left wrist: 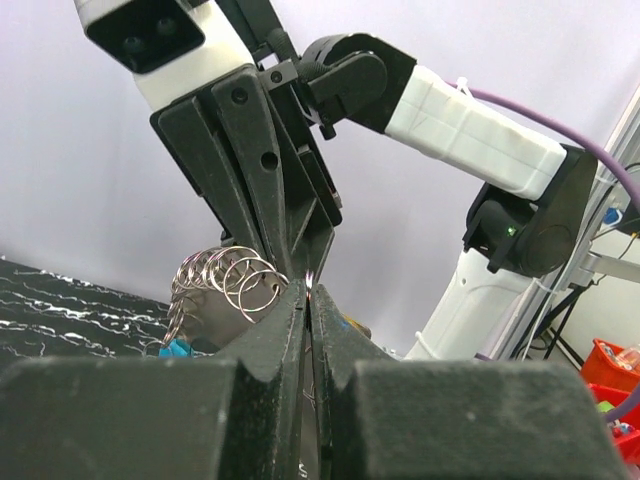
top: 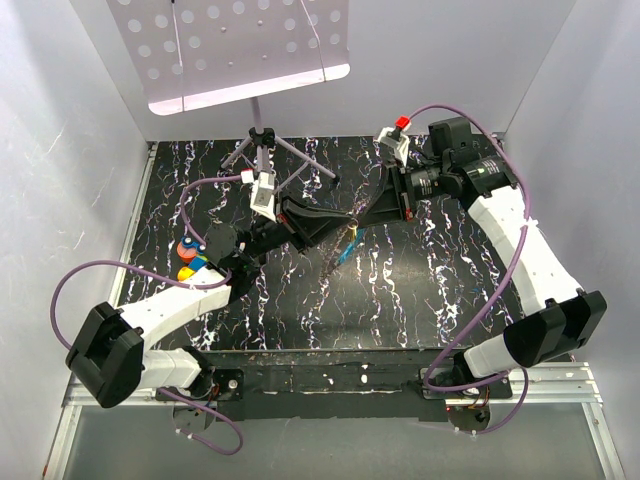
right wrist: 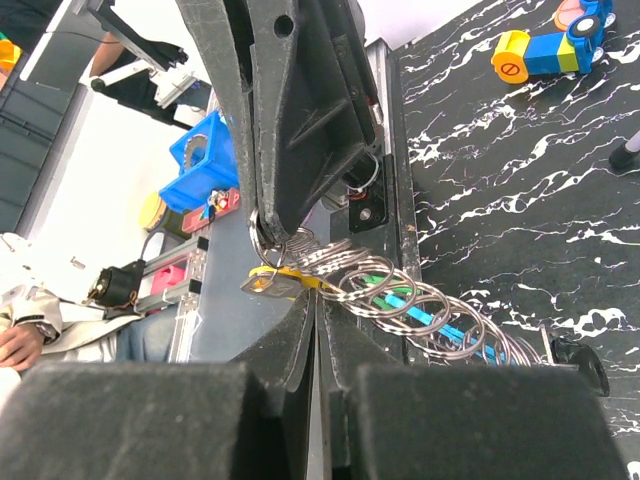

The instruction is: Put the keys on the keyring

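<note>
Top external: blk marbled table [top: 420, 290], white walls [top: 60, 120]; L tool [top: 340, 222], R tool [top: 360, 216] closed at keyring [top: 347, 242].

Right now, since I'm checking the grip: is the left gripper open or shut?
Shut: the fingers of the left gripper meet at their tips, only a slit between, right at the rings.

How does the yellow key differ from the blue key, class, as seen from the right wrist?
The yellow key has a yellow head, the blue key a blue one. The yellow key sits at the near end of the ring chain; the blue key lies further along. The yellow key shows openly, the blue key only through the rings. Both lie along the chain.
</note>
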Controlling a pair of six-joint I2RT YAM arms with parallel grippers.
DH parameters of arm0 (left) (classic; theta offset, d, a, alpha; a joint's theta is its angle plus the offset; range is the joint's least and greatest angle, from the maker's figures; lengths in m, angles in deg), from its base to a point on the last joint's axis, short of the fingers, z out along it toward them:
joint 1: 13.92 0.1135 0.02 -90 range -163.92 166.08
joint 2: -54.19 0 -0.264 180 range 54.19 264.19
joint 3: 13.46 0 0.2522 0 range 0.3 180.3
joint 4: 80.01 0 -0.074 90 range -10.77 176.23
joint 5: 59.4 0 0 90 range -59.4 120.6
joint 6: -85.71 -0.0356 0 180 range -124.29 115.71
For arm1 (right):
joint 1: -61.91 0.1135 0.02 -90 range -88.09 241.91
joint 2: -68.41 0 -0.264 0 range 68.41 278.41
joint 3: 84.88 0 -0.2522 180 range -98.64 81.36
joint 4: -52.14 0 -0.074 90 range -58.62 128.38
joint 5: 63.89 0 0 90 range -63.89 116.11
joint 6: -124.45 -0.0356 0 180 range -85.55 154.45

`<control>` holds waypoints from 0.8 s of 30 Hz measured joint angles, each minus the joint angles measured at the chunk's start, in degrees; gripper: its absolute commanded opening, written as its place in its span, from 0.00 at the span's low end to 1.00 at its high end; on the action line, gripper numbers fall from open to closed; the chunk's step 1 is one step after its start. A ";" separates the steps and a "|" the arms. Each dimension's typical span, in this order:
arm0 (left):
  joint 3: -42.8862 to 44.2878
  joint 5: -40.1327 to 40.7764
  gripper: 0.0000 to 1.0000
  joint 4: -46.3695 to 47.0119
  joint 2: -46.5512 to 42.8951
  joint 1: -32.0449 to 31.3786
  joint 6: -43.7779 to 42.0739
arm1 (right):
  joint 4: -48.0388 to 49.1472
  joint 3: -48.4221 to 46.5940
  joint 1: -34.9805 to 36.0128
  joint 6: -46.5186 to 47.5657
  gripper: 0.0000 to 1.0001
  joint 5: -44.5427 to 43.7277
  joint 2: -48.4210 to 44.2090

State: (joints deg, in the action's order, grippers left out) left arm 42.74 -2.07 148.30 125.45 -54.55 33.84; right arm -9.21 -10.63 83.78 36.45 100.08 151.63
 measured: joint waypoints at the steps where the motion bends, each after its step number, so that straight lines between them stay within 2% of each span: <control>1: 0.00 0.22 0.00 0.33 0.02 0.00 0.07 | 0.24 0.00 0.00 -0.28 0.12 0.17 0.09; 3: 0.00 0.46 0.00 0.98 0.20 0.02 0.07 | 0.83 0.00 0.00 -0.59 0.15 0.44 0.15; 7: -0.37 0.50 0.00 0.72 0.26 0.00 -1.05 | 1.07 0.00 -0.61 -0.44 0.29 1.49 -0.04; 12: -0.44 0.13 0.00 -2.36 0.15 0.02 -4.35 | 0.87 -0.04 -3.58 0.61 0.40 4.48 -1.92; 19: -0.44 -0.35 0.00 -3.06 0.20 0.00 -4.46 | -0.31 -0.15 -3.15 2.97 0.39 5.66 -3.19; 24: -0.44 -0.28 0.00 -2.49 0.28 0.00 -3.54 | 2.54 0.74 -2.51 -1.09 0.36 2.73 -3.17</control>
State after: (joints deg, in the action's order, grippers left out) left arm 42.30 -2.35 145.80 125.74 -54.55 30.30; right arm -6.68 -9.88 81.26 35.36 102.82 148.46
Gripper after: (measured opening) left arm 0.018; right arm 0.376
